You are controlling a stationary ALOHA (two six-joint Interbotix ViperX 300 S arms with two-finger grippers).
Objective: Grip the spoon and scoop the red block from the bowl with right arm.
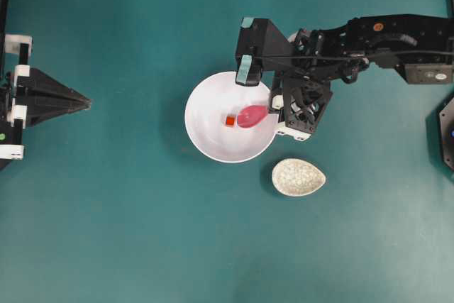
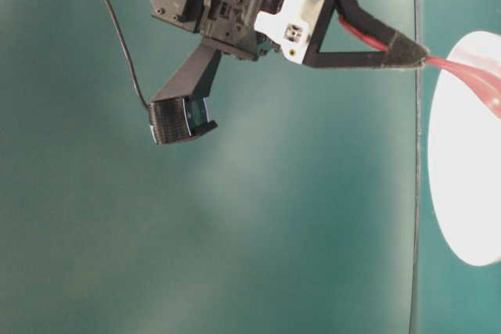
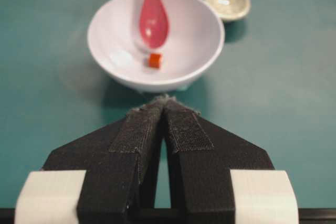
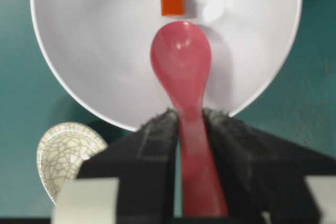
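Note:
The white bowl (image 1: 206, 136) sits mid-table, with the small red block (image 1: 230, 120) on its floor. My right gripper (image 1: 273, 109) is shut on the handle of the pink spoon (image 1: 252, 116) at the bowl's right rim. The spoon's scoop (image 4: 181, 56) hangs inside the bowl (image 4: 94, 51), just short of the block (image 4: 172, 4), and I cannot tell whether they touch. From table level the spoon (image 2: 470, 74) slants down from the right gripper (image 2: 419, 56) into the bowl (image 2: 466, 162). My left gripper (image 1: 85, 102) rests shut at the far left, pointing at the bowl (image 3: 199, 35).
A small speckled egg-shaped dish (image 1: 299, 177) lies just right of and below the bowl, close under my right wrist. It also shows in the right wrist view as the crackled dish (image 4: 65, 153) at lower left. Teal tabletop surrounds everything.

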